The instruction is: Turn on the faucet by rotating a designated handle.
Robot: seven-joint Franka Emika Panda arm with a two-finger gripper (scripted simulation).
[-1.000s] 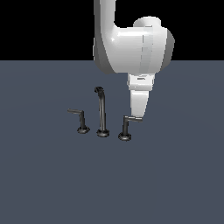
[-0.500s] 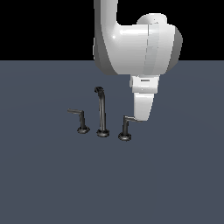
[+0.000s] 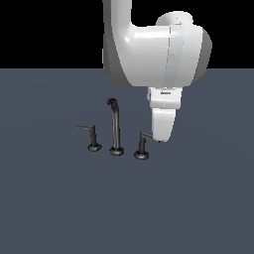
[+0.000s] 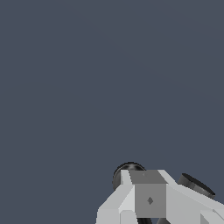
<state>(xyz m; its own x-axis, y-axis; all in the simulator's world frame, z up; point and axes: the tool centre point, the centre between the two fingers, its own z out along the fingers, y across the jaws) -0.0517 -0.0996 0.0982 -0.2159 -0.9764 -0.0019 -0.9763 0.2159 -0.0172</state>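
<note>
End effector (image 3: 159, 135) down low at the dark tip of the handle (image 3: 142, 144), on the exterior view's right side of the faucet (image 3: 115, 128); whether spread or pressed together, impossible to tell, with fingers merged into one white block in both views. Seemingly touching or just beside the lever end. Rotation judged barely begun: lever pointing toward the exterior view's right, twin handle (image 3: 90, 136) mirrored, untouched. Left: pushing the lever round on the table (image 3: 198, 198).

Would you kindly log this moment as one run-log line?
phase: at lever | tool: beside the handle lever tip, contact unclear | faucet: upright | tool state: hidden
</note>
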